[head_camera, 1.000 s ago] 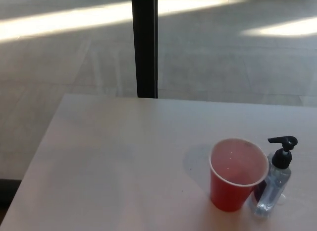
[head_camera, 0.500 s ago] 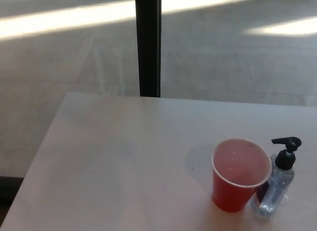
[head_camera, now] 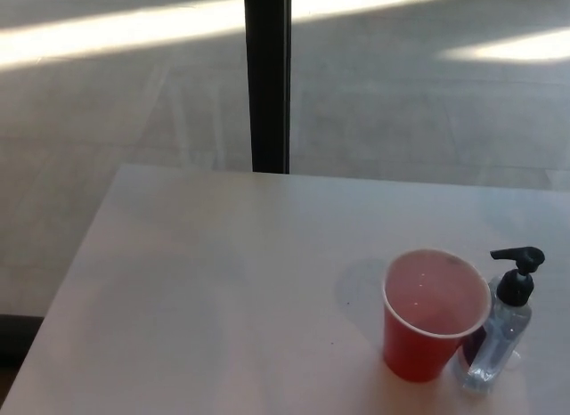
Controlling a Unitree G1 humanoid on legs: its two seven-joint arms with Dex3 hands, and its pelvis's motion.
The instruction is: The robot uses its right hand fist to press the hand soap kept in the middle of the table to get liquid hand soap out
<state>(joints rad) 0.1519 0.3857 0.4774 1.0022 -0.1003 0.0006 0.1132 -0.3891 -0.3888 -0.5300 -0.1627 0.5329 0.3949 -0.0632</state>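
neither hand shows, so their state can't be told; the soap bottle [head_camera: 500, 335] stands upright, touching the red cup [head_camera: 432, 317], on the bench's [head_camera: 223, 290] right, likelier nearer the right arm.

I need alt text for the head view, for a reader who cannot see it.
A clear plastic hand soap bottle with a black pump stands beside a red plastic cup on a white table. No robot hand shows. Behind is a black post.
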